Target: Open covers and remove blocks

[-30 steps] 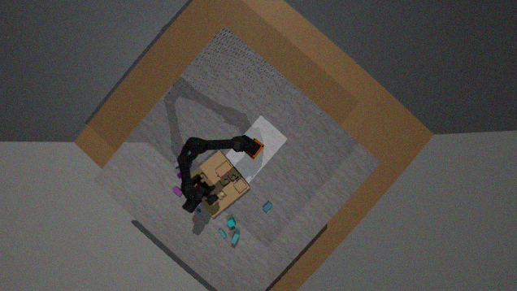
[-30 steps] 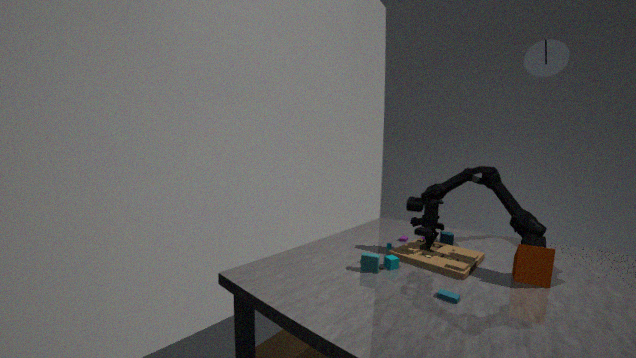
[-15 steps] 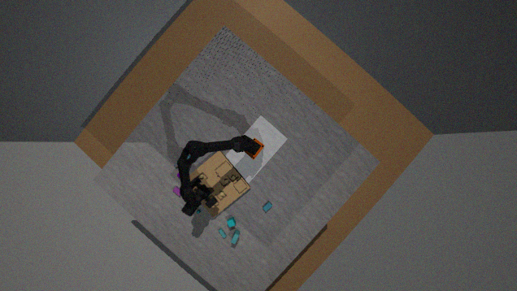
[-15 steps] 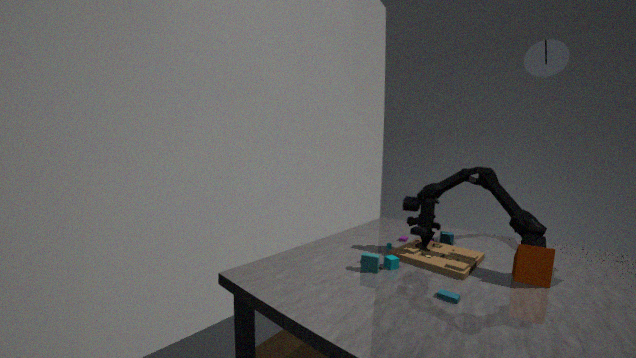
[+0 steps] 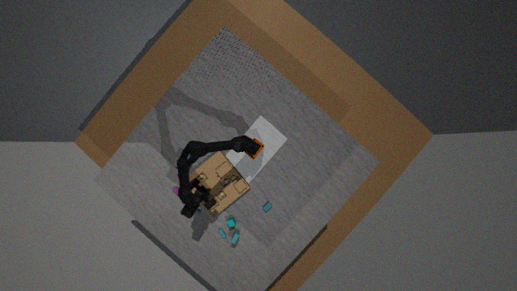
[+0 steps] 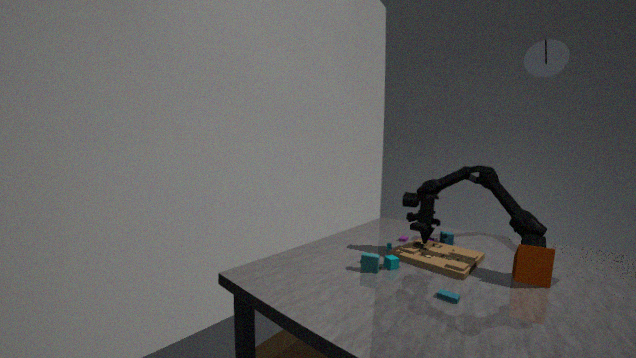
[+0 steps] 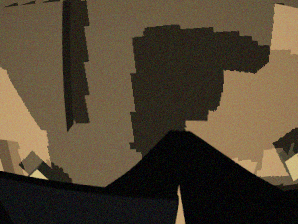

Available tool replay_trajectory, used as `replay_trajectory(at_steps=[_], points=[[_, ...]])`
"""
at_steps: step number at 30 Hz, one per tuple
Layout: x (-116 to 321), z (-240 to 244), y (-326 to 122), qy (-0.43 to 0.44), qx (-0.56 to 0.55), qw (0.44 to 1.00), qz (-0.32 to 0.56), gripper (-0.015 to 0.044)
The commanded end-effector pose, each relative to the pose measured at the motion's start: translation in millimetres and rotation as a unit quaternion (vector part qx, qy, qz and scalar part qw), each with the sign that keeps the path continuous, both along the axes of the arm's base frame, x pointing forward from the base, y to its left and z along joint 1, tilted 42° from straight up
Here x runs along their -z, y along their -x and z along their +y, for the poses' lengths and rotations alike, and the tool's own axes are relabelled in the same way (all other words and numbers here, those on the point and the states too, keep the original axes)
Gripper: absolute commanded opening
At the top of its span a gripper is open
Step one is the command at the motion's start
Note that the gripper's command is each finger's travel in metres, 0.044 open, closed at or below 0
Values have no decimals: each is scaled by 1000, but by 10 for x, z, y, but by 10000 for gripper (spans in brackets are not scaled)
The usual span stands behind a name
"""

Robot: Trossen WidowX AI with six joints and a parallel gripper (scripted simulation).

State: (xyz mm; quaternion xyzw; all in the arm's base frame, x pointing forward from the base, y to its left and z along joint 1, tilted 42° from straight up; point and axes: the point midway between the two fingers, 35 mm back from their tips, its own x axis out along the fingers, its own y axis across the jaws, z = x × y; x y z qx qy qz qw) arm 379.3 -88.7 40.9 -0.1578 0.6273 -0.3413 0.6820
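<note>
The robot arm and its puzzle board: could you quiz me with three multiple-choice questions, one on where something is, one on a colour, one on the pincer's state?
1. Where is the pincer?
A) Over the orange block
B) Over the puzzle board
C) Beyond the table's edge

2. What colour is the big block by the arm's base?
A) Green
B) White
C) Orange

3. How do the pincer's fingers stand?
A) Closed together, holding nothing
B) Spread wide apart
C) Closed on a purple block

Key:
1. B: the exterior view shows its tip pointing down at the board.
2. C: the top and exterior views both show its orange faces.
3. A: the exterior view shows the fingers meeting in a narrow point, with no block between them.
</note>
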Motion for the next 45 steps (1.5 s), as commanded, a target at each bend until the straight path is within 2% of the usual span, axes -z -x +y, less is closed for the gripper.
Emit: replay_trajectory(at_steps=[1,19,27,36,45], points=[[-42,44,-11,-2,0,1000,-2,0],[-215,203,-18,-2,0,1000,-2,0],[-72,428,249,-9,-144,982,124,0],[70,713,664,-17,-333,898,289,0],[199,900,1122,-20,-498,751,434,0]])
